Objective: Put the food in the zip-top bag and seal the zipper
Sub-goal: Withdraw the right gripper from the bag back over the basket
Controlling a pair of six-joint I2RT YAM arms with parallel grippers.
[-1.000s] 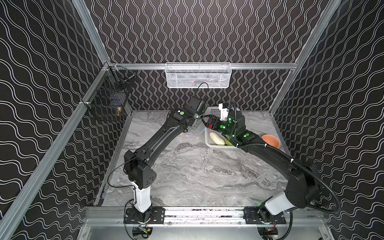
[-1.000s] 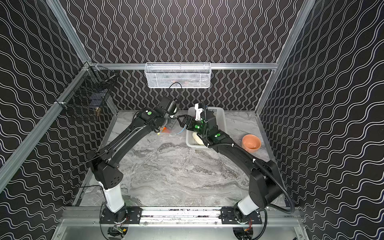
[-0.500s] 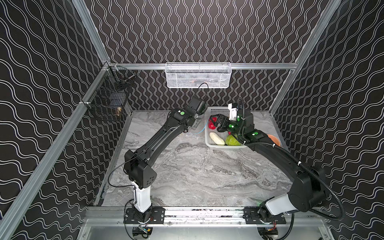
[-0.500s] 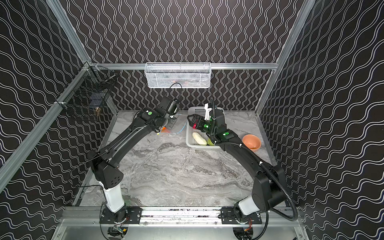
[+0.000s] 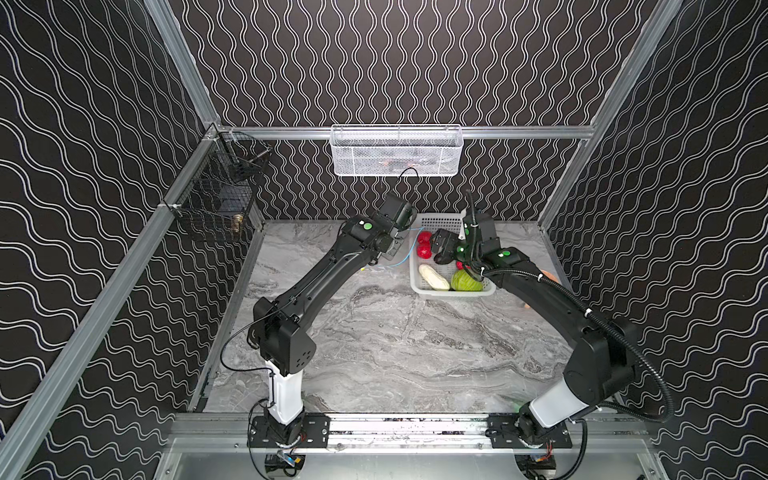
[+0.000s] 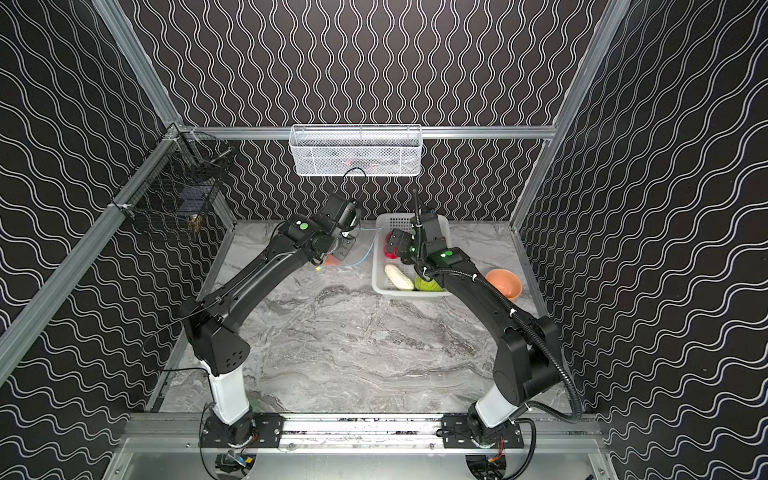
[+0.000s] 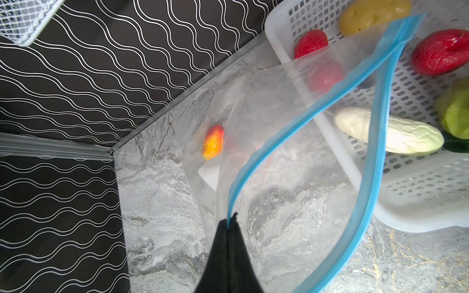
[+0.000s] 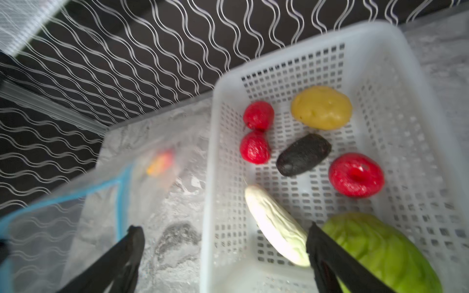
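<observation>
Plastic zip-top bag (image 7: 266, 106) gapes open.
Left tool (image 7: 229, 225) pinches the zipper (image 7: 377, 152); right tool (image 8: 224, 227), spread, hovers over basket (image 8: 210, 177) at three o'clock.

light: bright, even | shadows: soft | top views: sharp | right wrist: blurred | zip-top bag (image 7: 256, 106): hazy sheen

Open clear bag (image 7: 253, 114) holding yellow-orange fruit (image 7: 213, 142), zipper (image 7: 377, 142) unsealed

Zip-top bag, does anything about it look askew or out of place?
Nothing spilled or damaged. The zip-top bag hangs open from the left fingers, shut on one side of its zipper; the mouth's far end reaches the white basket rim.
</observation>
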